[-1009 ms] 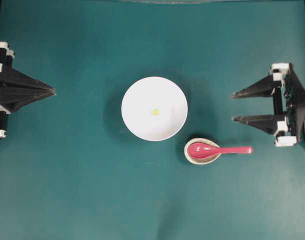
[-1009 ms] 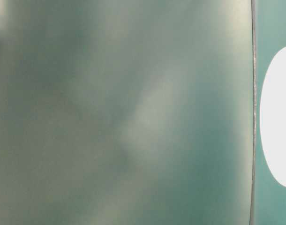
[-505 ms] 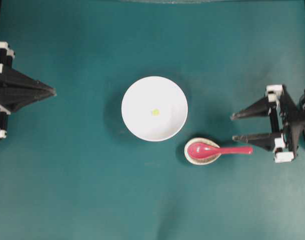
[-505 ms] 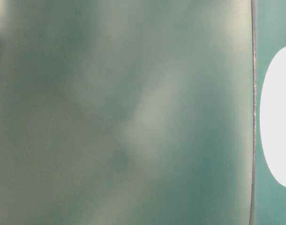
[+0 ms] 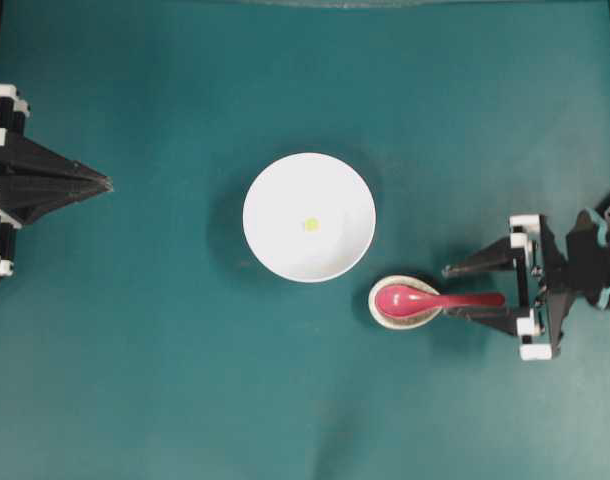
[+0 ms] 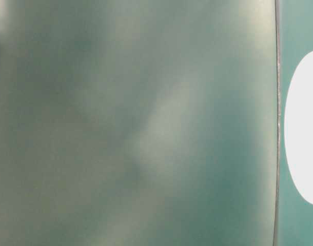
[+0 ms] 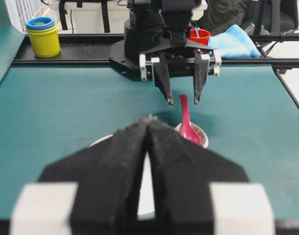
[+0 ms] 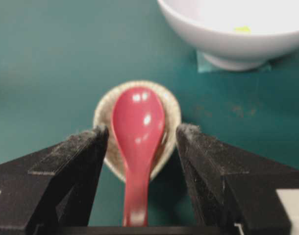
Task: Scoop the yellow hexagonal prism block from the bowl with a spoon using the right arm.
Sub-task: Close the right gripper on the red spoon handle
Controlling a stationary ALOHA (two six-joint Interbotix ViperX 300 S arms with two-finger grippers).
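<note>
We're on the approach-to-grasp step: right tool (image 5: 472, 291) has its jaws spread wide either side of the spoon (image 8: 137, 134) handle, nothing gripped yet, scoop resting in the small speckled dish (image 5: 378, 311). Yellow hexagonal prism block (image 5: 310, 224) sits mid-bowl (image 5: 275, 190). Next we likely need to settle lower and close squarely on the handle; left tool (image 7: 147, 128) is closed, parked at the surface (image 5: 165, 380) edge

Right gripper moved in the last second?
Yes. The right gripper has come down-left in the overhead view, jaws open, now straddling the spoon handle.
</note>
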